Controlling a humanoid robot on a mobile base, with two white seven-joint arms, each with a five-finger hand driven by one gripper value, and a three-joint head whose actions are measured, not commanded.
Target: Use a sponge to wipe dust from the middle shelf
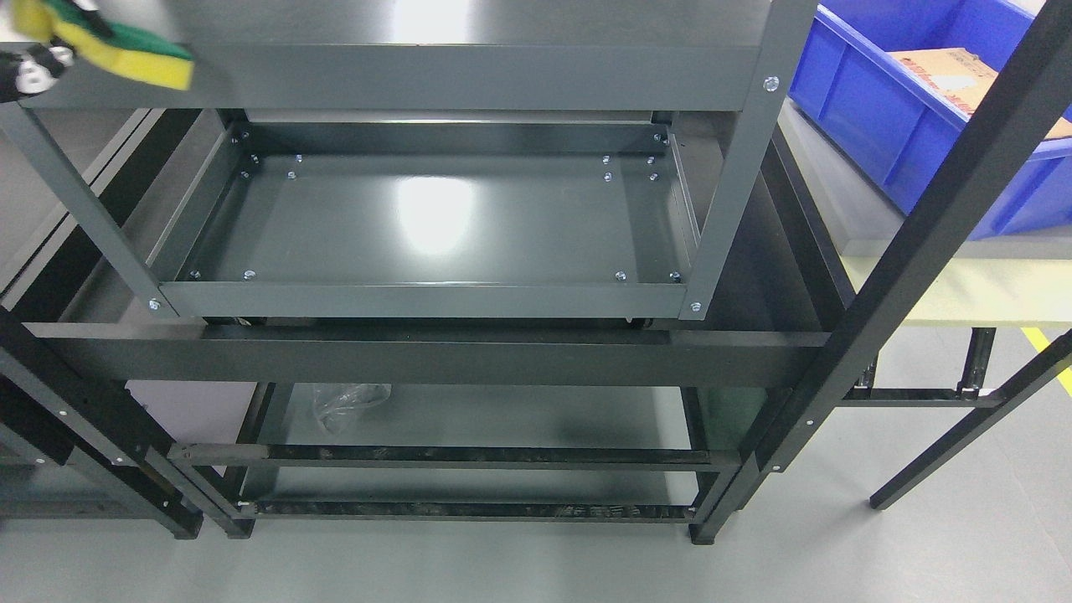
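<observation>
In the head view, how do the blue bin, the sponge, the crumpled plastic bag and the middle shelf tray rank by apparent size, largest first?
1. Middle shelf tray
2. Blue bin, cut off by the picture edge
3. Sponge, nearer and partly cropped
4. Crumpled plastic bag

sponge [117, 52] top left above shelf [435, 226], bin [913, 109] right

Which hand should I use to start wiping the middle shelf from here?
Left. The sponge sits at the top left corner with what looks like the left hand at it, above the middle shelf. No right hand is in view, so it would need a handover first.
</observation>
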